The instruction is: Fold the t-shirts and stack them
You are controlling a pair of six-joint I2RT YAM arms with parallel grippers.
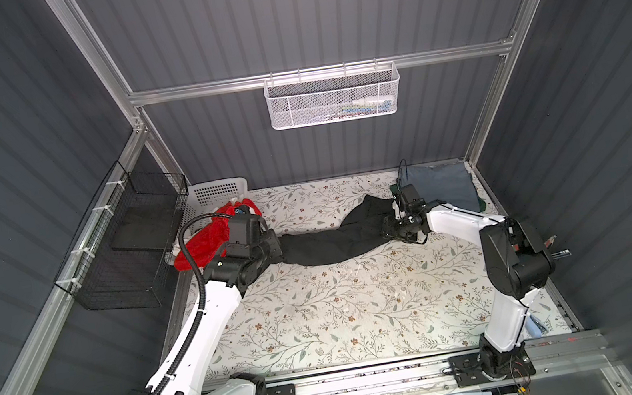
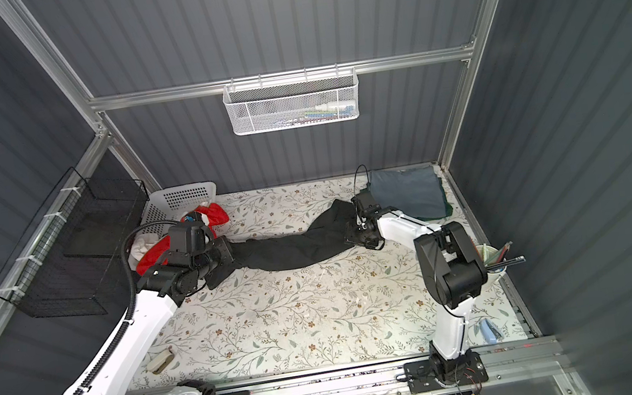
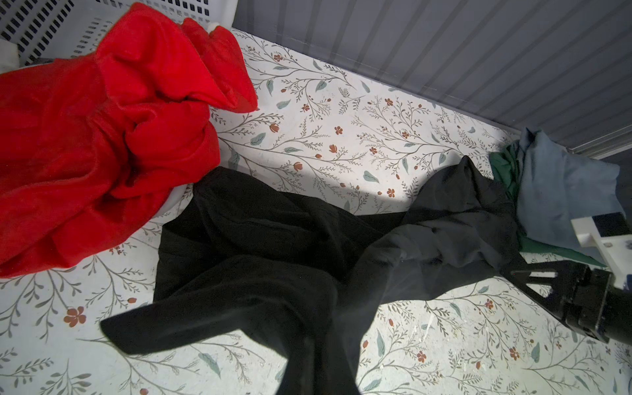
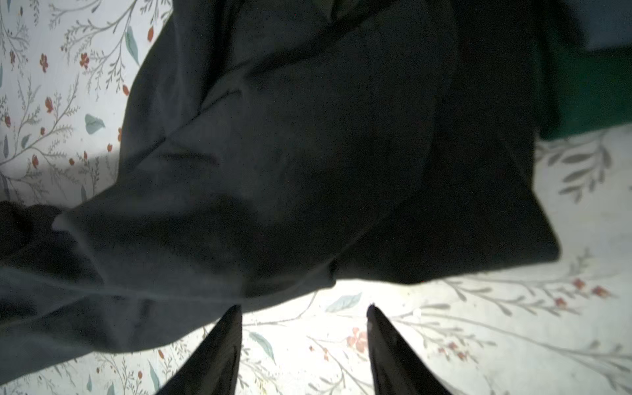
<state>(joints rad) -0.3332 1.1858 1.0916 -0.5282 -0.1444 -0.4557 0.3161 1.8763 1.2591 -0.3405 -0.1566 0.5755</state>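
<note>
My left gripper (image 1: 277, 250) pinches the black t-shirt (image 1: 325, 243). At its hem my right gripper (image 4: 304, 309) gapes empty, bare table (image 1: 323, 323) beside.

The left arm (image 1: 215, 326) and right arm (image 1: 507, 318), based on the aluminium rail (image 1: 373, 379), have white shells and black joints. A ribbed black hose (image 1: 202, 290) runs up the left arm from the rail. The right gripper's (image 4: 302, 307) blurred fingers (image 4: 219, 355) seem plain black and tapered.

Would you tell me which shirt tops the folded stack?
The blue-grey shirt, folded over the dark green shirt; the red shirt and black shirt lie crumpled.
</note>
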